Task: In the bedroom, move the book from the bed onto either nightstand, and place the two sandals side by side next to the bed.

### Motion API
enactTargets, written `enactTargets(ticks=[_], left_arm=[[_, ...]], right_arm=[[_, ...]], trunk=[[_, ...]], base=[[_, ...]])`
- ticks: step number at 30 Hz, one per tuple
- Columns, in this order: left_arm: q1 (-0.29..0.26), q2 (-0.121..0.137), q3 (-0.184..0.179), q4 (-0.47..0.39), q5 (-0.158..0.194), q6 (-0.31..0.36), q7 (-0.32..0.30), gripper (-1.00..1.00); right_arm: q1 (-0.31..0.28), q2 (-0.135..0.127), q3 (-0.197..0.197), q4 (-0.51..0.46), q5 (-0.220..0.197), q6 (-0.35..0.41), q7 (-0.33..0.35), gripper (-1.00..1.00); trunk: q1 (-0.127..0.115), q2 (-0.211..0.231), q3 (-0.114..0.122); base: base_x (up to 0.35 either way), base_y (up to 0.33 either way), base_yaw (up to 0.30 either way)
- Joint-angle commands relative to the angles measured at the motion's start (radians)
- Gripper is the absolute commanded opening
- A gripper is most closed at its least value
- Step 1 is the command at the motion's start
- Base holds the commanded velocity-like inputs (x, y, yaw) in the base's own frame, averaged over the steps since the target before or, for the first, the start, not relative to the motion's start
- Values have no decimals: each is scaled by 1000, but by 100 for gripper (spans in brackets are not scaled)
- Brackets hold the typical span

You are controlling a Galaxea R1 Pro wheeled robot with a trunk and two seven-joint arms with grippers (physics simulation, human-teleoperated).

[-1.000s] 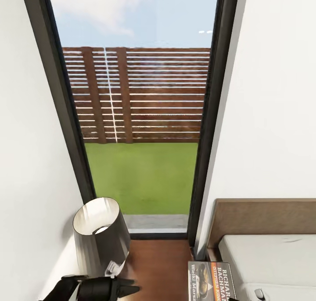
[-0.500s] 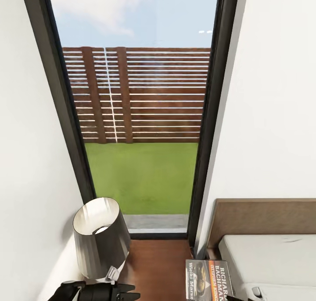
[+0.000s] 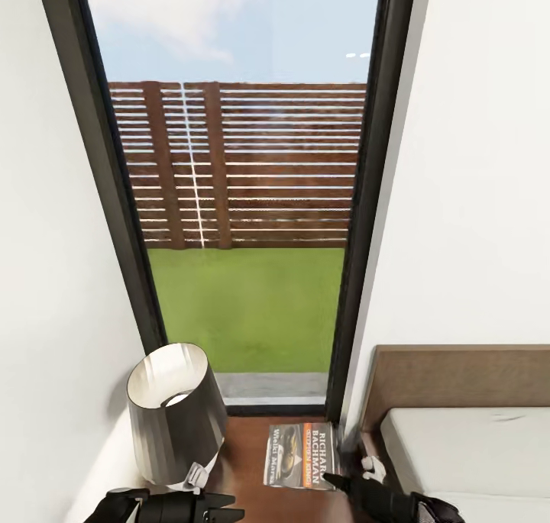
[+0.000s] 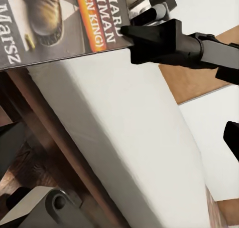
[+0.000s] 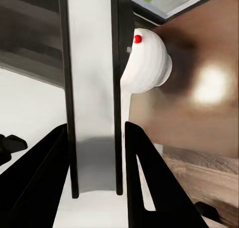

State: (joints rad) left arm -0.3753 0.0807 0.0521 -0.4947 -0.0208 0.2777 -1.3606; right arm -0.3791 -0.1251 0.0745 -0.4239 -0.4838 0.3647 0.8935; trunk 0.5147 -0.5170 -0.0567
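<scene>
Book [image 3: 301, 456] over nightstand [image 3: 248, 450] by lamp [image 3: 174, 410], bed-side edge. Right gripper [image 3: 330, 476] clamped on book. Left gripper [image 3: 233, 505] open, empty. Next: lower flat, release, I guess.

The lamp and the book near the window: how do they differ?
The lamp stands upright, a tall grey shade open at the top; the book is thin and flat, seen cover-up. The lamp is plain and single-coloured; the book's cover carries a picture with orange and white lettering. The lamp stands free by the left gripper; the book has the right gripper at its near edge. Both sit by the window.
</scene>
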Motion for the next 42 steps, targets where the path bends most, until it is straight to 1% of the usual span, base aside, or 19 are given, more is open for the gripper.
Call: enactTargets(ticks=[1, 4, 8, 10, 13, 17, 19, 21, 23, 26, 29, 30, 33, 36, 41, 42], left_arm=[[-1, -1, 3, -1, -2, 11, -5, 100], [-1, -1, 3, -1, -1, 11, -5, 100], [-1, 0, 3, -1, -1, 11, -5, 100], [-1, -1, 3, -1, -1, 11, -5, 100], [-1, -1, 3, 0, -1, 10, -5, 100], [-1, -1, 3, 1, 0, 10, -5, 100], [-1, -1, 3, 1, 0, 9, -4, 100], [-1, -1, 3, 1, 0, 9, -4, 100], [-1, -1, 3, 1, 1, 9, -3, 100], [-1, -1, 3, 1, 0, 8, -3, 100], [-1, -5, 3, 2, 0, 7, -3, 100], [-1, -7, 3, 2, 1, 6, -3, 100], [-1, -8, 3, 2, 1, 6, -3, 100], [-1, -9, 3, 2, 1, 6, -3, 100], [-1, -9, 3, 2, 1, 6, -3, 100], [-1, -9, 3, 2, 1, 6, -3, 100]], right_arm=[[-1, 15, 4, -5, -8, 5, -16, -100], [-3, 36, 4, -11, -9, 5, -33, -100], [-5, 44, 4, -19, -10, 16, -39, -100], [-6, 46, 4, -33, -11, 40, -40, -100], [-6, 48, 3, -68, -11, 99, -40, -100], [-6, 46, 1, -85, -13, 156, -40, -100], [-6, 45, 1, -87, -23, 184, -39, -100], [-6, 45, 1, -88, -43, 214, -39, -100], [-6, 45, 1, -88, -76, 245, -39, -100], [-6, 44, 1, -89, -103, 262, -39, -100], [-6, 44, 1, -89, -118, 278, -39, -100], [-6, 44, 0, -88, -134, 335, -39, -100], [-6, 44, -1, -89, -146, 437, -39, -100], [-6, 44, -1, -89, -148, 458, -40, -100], [-6, 44, -1, -89, -148, 462, -41, -100], [-6, 44, -1, -89, -148, 462, -41, -100]], trunk=[[0, -2, -2], [0, -2, -2], [0, -2, -2], [0, -2, -2], [0, -2, -2], [0, -2, -2], [0, -2, -2], [0, -2, -2], [0, -2, -2], [0, -2, -2], [0, -2, -2], [0, -2, -2], [0, -2, -2], [0, -2, -2], [0, -2, -2], [4, -9, -5]], base=[[0, 0, 0], [0, 0, 0], [0, 0, 0], [0, 0, 0], [0, 0, 0], [0, 0, 0], [0, 0, 0], [0, 0, 0], [0, 0, 0], [0, 0, 0], [0, 0, 0], [0, 0, 0], [0, 0, 0], [0, 0, 0], [0, 0, 0], [0, 0, 0]])
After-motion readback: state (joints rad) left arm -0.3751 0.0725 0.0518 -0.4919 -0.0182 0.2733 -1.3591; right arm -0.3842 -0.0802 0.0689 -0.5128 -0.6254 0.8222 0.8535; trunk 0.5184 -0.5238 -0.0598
